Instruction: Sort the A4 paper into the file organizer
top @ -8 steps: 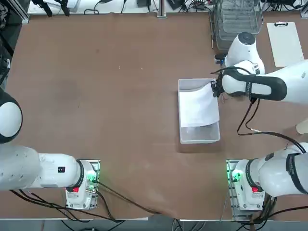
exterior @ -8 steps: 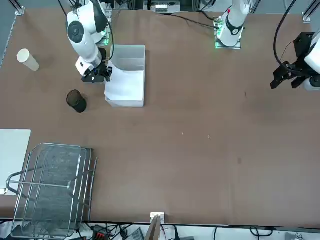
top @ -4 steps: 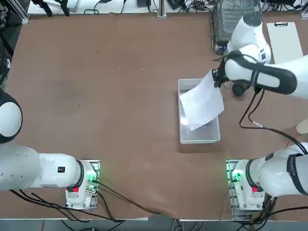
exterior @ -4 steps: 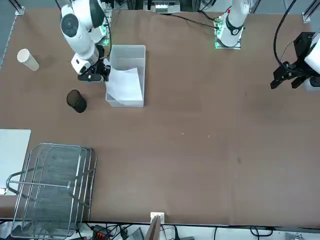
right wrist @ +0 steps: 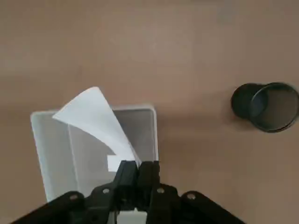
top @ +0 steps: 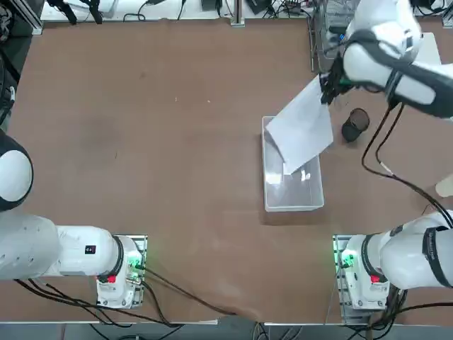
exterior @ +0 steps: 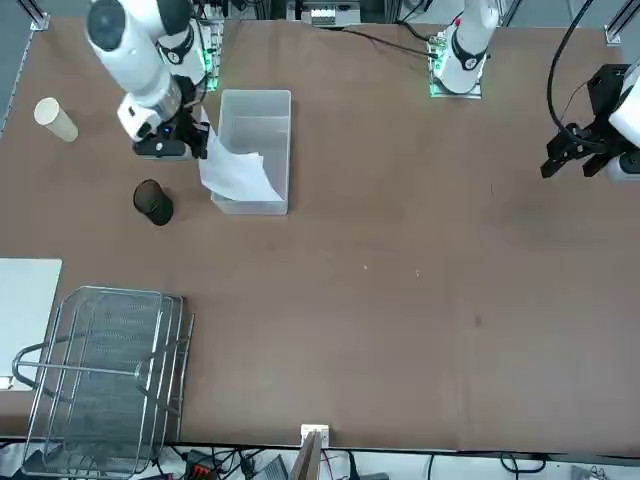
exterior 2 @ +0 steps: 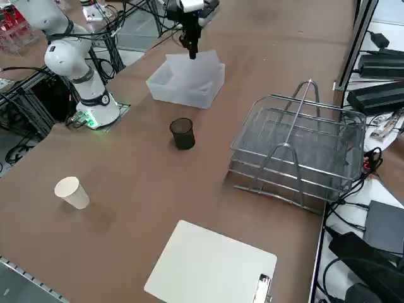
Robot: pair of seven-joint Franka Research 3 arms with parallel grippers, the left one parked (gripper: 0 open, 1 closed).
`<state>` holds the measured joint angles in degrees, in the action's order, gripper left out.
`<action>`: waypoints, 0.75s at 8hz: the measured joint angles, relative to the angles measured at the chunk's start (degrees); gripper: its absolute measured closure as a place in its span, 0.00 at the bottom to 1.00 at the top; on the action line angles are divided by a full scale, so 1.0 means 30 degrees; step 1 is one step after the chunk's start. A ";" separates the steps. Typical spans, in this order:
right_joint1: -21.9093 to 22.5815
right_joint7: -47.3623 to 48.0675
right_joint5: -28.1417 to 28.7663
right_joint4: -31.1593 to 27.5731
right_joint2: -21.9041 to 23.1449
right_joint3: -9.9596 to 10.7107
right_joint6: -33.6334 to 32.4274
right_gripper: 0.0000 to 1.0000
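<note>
- Right gripper (right wrist: 137, 173) fingers pinched tight on the middle of one edge of the A4 paper (top: 303, 127), raised above the clear bin (top: 272, 196).
- Sheet hangs curled, lower edge over the bin's interior; a small white scrap lies inside.
- Black mesh cup (top: 354, 125) just beside the bin.
- File organizer (exterior 2: 302, 151) stands well apart, bare brown table (exterior: 420, 250) between.
- No legible writing.

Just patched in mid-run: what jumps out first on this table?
The right gripper is raised above the clear plastic bin, pinching the middle of one edge of the A4 paper, which hangs curled over the bin. The file organizer sits at the table's far right corner, seemingly with nothing in it. A small black mesh cup stands between bin and organizer.
</note>
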<state>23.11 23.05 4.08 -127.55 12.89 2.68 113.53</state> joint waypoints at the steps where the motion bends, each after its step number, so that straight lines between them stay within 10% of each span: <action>1: -0.0028 -0.0030 0.0000 0.1491 -0.0017 0.0564 -0.1274 0.99; 6: -0.0196 -0.0639 0.0354 0.7045 -0.0669 0.3698 -0.3511 0.99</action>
<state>22.52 21.13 5.14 -106.42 10.88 13.78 103.00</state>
